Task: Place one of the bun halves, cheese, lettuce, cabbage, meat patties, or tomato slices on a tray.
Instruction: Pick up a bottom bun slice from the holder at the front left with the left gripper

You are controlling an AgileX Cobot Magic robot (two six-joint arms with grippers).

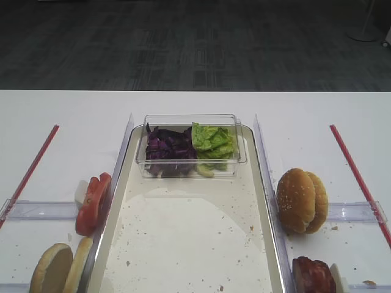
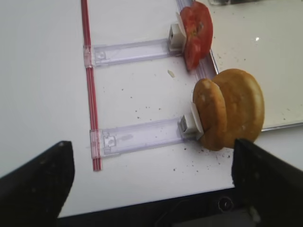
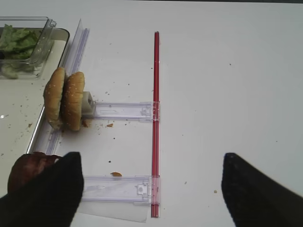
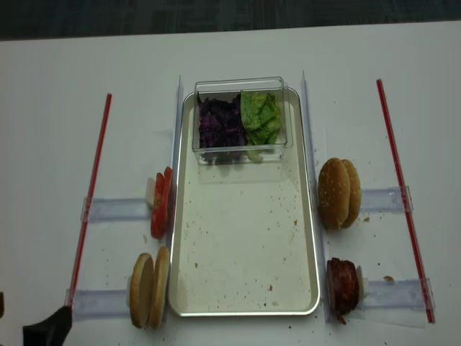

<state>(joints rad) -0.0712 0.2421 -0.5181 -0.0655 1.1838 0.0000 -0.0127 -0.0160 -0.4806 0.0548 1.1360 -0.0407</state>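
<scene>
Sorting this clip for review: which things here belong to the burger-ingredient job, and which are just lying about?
Job things:
tray
bun halves
tomato slices
meat patties
lettuce
cabbage
open left gripper
seeded bun tops
clear plastic box
clear holders

Lying about:
red strips

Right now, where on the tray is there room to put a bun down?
The tray floor is bare, save crumbs, from the clear box of cabbage and lettuce at the far end down to the near rim. It is crowded beside it: tomato slices and bun halves left, seeded buns and patties right.
</scene>
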